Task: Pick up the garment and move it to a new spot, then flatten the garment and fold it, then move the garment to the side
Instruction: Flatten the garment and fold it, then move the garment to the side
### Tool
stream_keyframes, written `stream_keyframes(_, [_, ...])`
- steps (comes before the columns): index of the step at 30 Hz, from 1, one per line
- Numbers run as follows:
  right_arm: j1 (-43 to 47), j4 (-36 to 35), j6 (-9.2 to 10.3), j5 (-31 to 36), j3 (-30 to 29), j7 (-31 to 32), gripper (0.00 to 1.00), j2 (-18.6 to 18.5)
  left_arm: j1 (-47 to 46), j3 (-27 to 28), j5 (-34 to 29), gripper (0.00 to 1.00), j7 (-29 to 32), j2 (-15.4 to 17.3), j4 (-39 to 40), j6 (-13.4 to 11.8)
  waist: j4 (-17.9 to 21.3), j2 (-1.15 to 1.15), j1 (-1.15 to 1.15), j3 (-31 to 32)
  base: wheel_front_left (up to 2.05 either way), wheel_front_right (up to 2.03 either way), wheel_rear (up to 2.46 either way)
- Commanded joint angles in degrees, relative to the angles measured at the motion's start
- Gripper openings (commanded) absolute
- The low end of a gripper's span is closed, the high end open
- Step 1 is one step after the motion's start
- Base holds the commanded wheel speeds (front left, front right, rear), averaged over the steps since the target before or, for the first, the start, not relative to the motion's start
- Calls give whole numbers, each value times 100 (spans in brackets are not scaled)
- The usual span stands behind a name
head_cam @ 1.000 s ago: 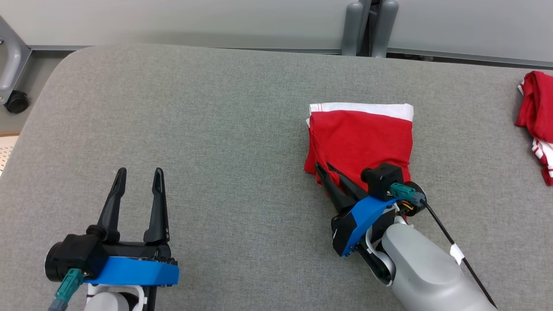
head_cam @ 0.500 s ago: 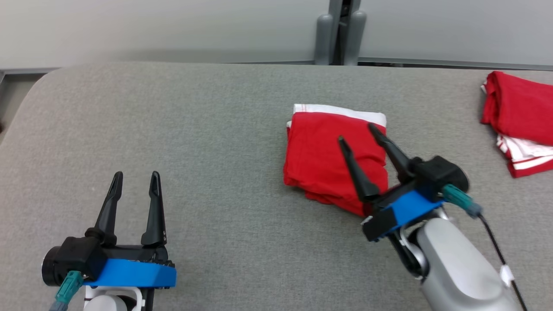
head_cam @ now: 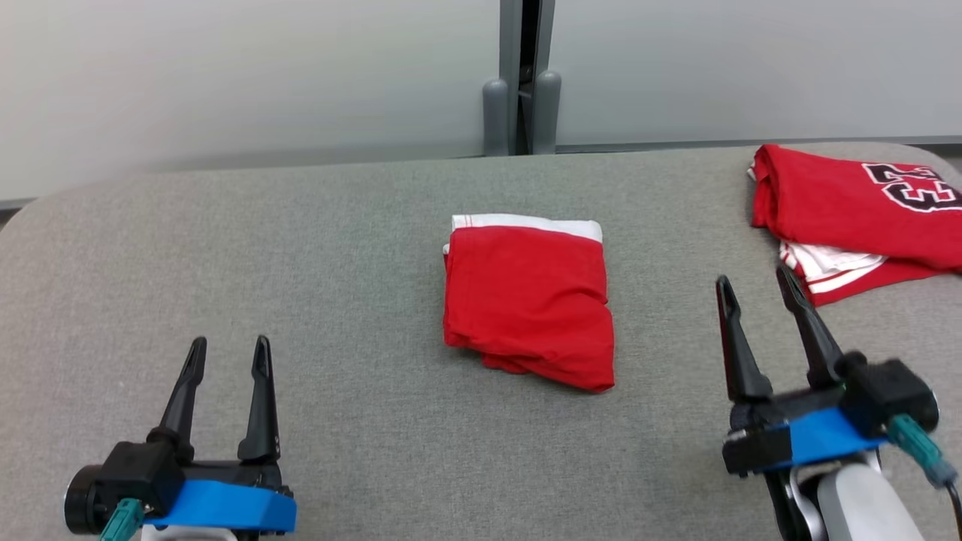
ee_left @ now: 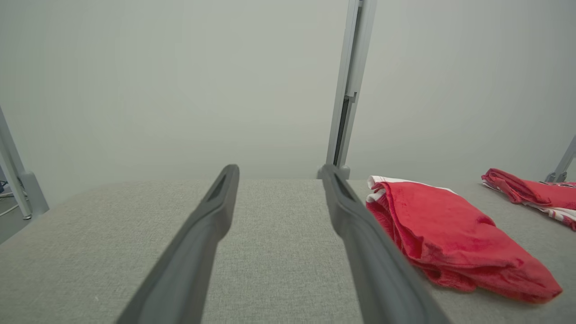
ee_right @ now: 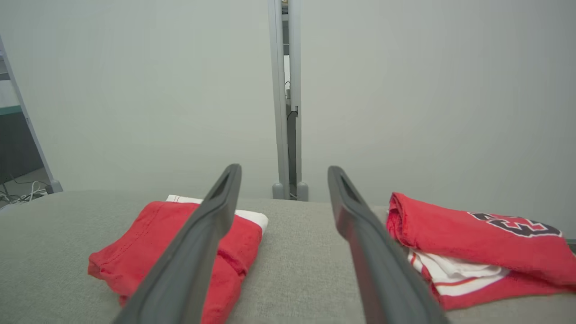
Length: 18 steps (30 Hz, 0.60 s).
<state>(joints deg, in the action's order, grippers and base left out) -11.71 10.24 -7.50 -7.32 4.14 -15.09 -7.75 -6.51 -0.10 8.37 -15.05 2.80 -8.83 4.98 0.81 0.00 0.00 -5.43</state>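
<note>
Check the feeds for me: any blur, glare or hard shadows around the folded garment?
Head view: even light, no glare; the folded garment is sharp, with a thin soft shadow at its near edge. Left wrist view: the left gripper looks soft up close, the garment clear. Right wrist view: the right gripper is blurred likewise; the number on the jersey is legible.

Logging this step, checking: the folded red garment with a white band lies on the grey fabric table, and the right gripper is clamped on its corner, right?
No: the head view shows the right gripper open, apart from the folded red garment, which does lie on the grey fabric table.
</note>
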Motion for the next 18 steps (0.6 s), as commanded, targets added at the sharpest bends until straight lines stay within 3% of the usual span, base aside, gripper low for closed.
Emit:
stream_keyframes(1, [224,-64,2,46,-82,-6,100,80,91,39,-25,100,-16,22,-11,12,54,0,0,87,0,0,0])
stream_keyframes(18, [1006,-91,2,163,-407,-7,100,428,456,75,-27,100,-16,22,-136,53,59,0,0,377,0,0,0])
